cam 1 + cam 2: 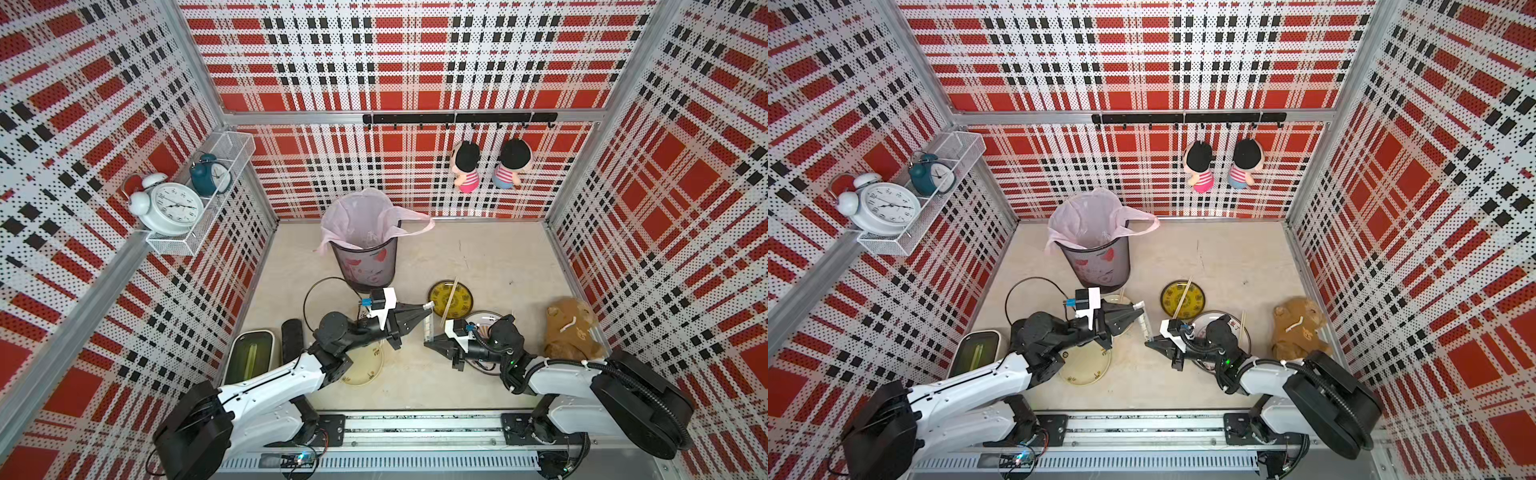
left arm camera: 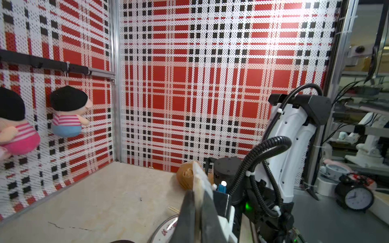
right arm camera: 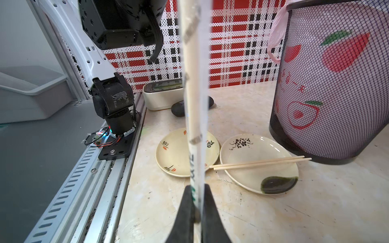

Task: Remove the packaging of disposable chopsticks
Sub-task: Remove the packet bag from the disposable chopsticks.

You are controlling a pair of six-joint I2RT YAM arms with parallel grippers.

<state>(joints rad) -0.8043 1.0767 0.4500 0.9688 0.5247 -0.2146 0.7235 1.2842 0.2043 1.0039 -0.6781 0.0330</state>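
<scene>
Holding one wrapped pair up over the table (image 1: 478, 257), the two arms meet near the middle, a bit closer to the front edge. The left gripper (image 1: 429, 308) is pinched tight on one end of the clear plastic sleeve (image 1: 428, 326), the upper end. The right gripper (image 1: 428, 342) is pinched tight on the other end, the lower one. So the long side of the sleeve runs up and down, straight between the two tips. It does not touch the table. It is upright, not level.

The right wrist view shows the pale wrapped chopsticks (image 3: 192, 73) inside the sleeve. Green print sits at the end that the right gripper holds. The left wrist view shows the two dark fingers (image 2: 187, 212) closed flat on the sleeve, with no gap.

A bare pair (image 1: 450, 298) lies across the yellow plate (image 1: 462, 306), just to the right of the held sleeve. A second bare pair (image 3: 259, 163) lies across the flower plate (image 3: 252, 147), next to the bin (image 3: 336, 84) near the back edge. The cream plate (image 3: 174, 155) sits just beside the flower plate. A third bare pair (image 1: 1243, 326) lies on a white plate (image 1: 1202, 321), partly hidden under the right arm.
</scene>
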